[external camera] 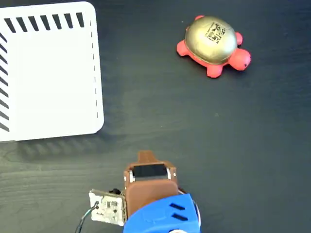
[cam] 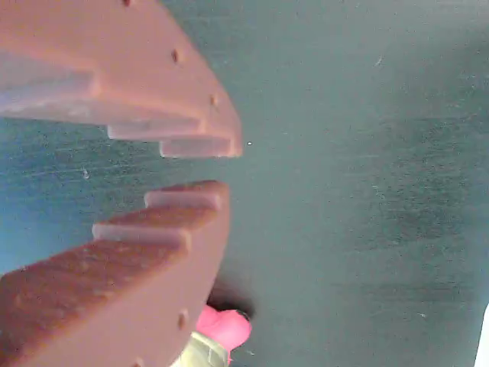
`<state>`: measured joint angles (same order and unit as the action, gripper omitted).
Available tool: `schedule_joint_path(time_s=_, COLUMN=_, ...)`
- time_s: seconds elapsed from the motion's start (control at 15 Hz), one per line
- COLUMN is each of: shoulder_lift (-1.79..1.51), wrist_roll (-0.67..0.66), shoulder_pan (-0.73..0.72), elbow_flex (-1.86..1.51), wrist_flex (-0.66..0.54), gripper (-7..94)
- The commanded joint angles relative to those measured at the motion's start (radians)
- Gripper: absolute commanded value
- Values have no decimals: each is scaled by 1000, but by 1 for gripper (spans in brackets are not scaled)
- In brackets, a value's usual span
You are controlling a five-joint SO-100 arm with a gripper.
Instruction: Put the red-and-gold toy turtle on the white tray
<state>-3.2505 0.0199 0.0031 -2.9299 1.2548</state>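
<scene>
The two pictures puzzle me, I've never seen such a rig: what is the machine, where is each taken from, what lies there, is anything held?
A small robot arm, brown and blue, stands at the bottom of the overhead fixed view. The close-up comes from a camera on its wrist, looking past its brown hand, whose fingers stand slightly apart with nothing between them. On the dark table lie a red-and-gold toy turtle, top right, and a white tray, top left. Nothing is held.

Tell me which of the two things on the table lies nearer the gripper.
In the fixed view, the white tray: its lower right corner sits close above-left of the gripper, while the red-and-gold toy turtle lies farther off, upper right.
</scene>
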Motion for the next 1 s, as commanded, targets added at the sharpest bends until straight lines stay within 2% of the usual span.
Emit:
schedule_joint_path(time_s=0.0, shoulder_lift=0, wrist_roll=2, shoulder_pan=-11, elbow_flex=8, wrist_flex=5, gripper=0)
schedule_joint_path(time_s=0.27, shoulder_lift=9, wrist_roll=-5, shoulder_pan=-14, elbow_flex=9, wrist_flex=0, gripper=1)
schedule_joint_path(time_s=0.4, shoulder_lift=100, wrist_roll=94, shoulder_pan=-8, elbow_flex=28, wrist_flex=-37, gripper=0)
schedule_joint_path(time_s=0.6, shoulder_lift=411, wrist_roll=140, shoulder_pan=37, elbow_flex=184, wrist_flex=-209, gripper=0)
schedule_joint_path(time_s=0.8, shoulder_lift=810, wrist_roll=192, shoulder_pan=83, elbow_flex=440, wrist_flex=-324, gripper=0)
schedule_joint_path(time_s=0.87, shoulder_lift=939, wrist_roll=198, shoulder_pan=101, elbow_flex=545, wrist_flex=-334, gripper=0)
schedule_joint_path(time_s=0.93, shoulder_lift=1069, wrist_roll=201, shoulder_pan=112, elbow_flex=673, wrist_flex=-291, gripper=0)
